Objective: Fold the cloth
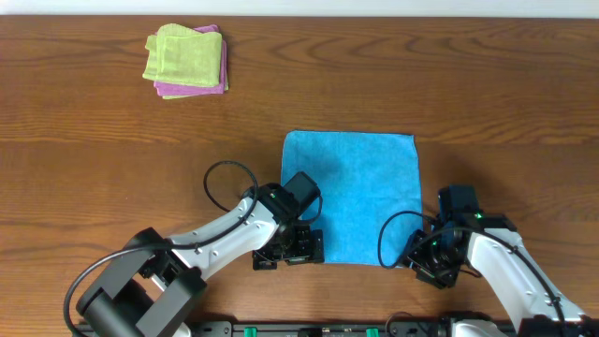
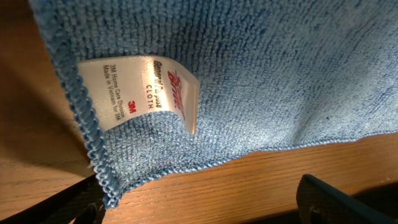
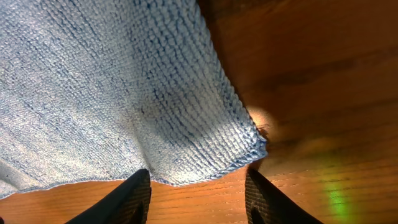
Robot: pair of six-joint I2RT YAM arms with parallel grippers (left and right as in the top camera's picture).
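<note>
The sky-blue cloth [image 1: 354,195] lies flat and spread out on the wooden table. My left gripper [image 1: 292,251] is open at its near left corner; in the left wrist view the corner [image 2: 106,180] with a white care label [image 2: 146,93] lies between and just ahead of my fingers [image 2: 205,208]. My right gripper [image 1: 429,262] is open at the near right corner; in the right wrist view the corner [image 3: 239,155] lies just ahead of my two dark fingertips [image 3: 199,196]. Neither gripper holds anything.
A light green folded cloth [image 1: 182,54] sits on a pink folded cloth [image 1: 219,82] at the far left of the table [image 1: 468,84]. Black cables loop beside each wrist.
</note>
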